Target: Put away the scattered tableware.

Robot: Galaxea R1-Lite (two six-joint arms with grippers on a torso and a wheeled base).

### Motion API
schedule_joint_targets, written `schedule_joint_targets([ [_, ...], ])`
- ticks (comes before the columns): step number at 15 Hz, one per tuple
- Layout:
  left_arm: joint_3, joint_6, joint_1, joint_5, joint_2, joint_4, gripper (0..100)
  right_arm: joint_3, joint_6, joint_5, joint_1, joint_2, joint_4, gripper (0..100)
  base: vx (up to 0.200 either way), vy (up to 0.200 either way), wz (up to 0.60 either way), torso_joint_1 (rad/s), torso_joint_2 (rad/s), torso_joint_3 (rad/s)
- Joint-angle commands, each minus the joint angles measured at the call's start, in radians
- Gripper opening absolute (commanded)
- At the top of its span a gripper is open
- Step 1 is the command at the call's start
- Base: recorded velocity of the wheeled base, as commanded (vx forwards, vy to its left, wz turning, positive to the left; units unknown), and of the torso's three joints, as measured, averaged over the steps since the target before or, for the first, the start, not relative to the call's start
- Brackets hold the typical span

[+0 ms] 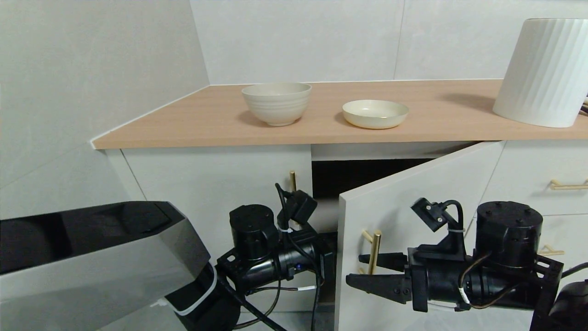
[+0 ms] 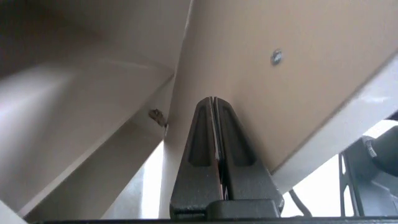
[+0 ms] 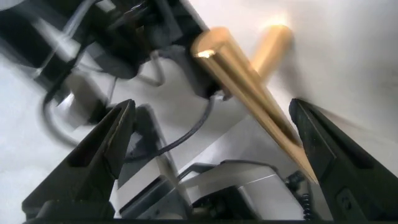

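Note:
A deep cream bowl [image 1: 277, 103] and a shallow cream dish [image 1: 375, 113] stand on the wooden counter [image 1: 193, 124]. Below them the right cabinet door [image 1: 413, 193] stands partly open. My right gripper [image 1: 364, 272] is open, one finger on each side of the door's brass handle [image 1: 375, 250]. In the right wrist view the brass handle [image 3: 249, 87] runs between the spread fingers of the right gripper [image 3: 211, 107], with nothing held. My left gripper [image 2: 213, 104] is shut and empty, its tip against the door's inner face [image 2: 273, 93] inside the cabinet gap.
A tall white ribbed container [image 1: 544, 71] stands at the counter's right end. The left cabinet door [image 1: 216, 184] is closed, with a brass handle [image 1: 292, 180] at its edge. Drawers with brass pulls [image 1: 567, 185] lie to the right. A tiled wall [image 1: 92, 69] bounds the left.

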Motion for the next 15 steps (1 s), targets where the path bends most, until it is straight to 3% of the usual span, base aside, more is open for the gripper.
schedule_joint_targets([
  [1,-0.014,-0.002,-0.010,-0.001,-0.004,0.007,0,0.011,-0.003,-0.062,-0.011,-0.008,-0.015,100,0.000,0.000,0.00,0.000,0.00,0.000],
  [6,-0.015,-0.002,-0.015,-0.001,-0.002,0.010,0,0.161,-0.001,-0.110,-0.109,-0.180,-0.015,100,0.000,0.000,0.00,0.000,0.00,0.000],
  [9,-0.014,-0.003,-0.015,-0.001,-0.005,0.012,0,0.254,-0.016,-0.125,-0.110,-0.273,-0.015,100,0.000,0.000,0.00,0.000,0.00,0.000],
  [13,-0.015,-0.005,-0.015,-0.001,-0.010,0.025,0,0.301,-0.173,-0.128,-0.219,-0.348,0.011,100,0.000,0.000,0.00,0.000,0.00,0.000],
  [15,-0.014,-0.005,-0.015,-0.001,-0.013,0.027,0,0.307,-0.213,-0.128,-0.229,-0.348,0.056,100,0.000,0.000,0.00,0.000,0.00,0.000],
])
